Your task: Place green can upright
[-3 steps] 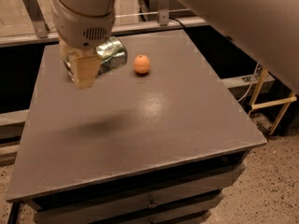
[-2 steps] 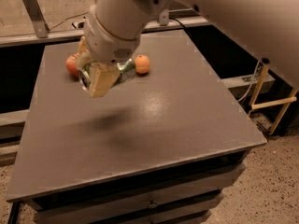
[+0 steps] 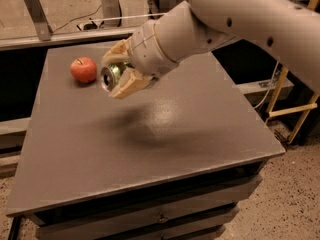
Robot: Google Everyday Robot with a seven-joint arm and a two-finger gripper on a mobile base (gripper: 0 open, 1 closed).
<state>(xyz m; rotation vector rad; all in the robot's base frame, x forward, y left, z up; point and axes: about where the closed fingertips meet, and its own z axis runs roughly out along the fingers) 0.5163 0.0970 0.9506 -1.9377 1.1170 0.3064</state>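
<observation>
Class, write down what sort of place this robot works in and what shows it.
Probably a lab or workshop: a plain grey table with drawers, a power strip and cable behind it, a bare speckled floor. The gripper holds the green can above the table.

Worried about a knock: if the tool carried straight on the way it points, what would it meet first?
Probably the apple, left of the tool, which hangs above the table gripping the green can; depth is unclear, so it might pass beside.
</observation>
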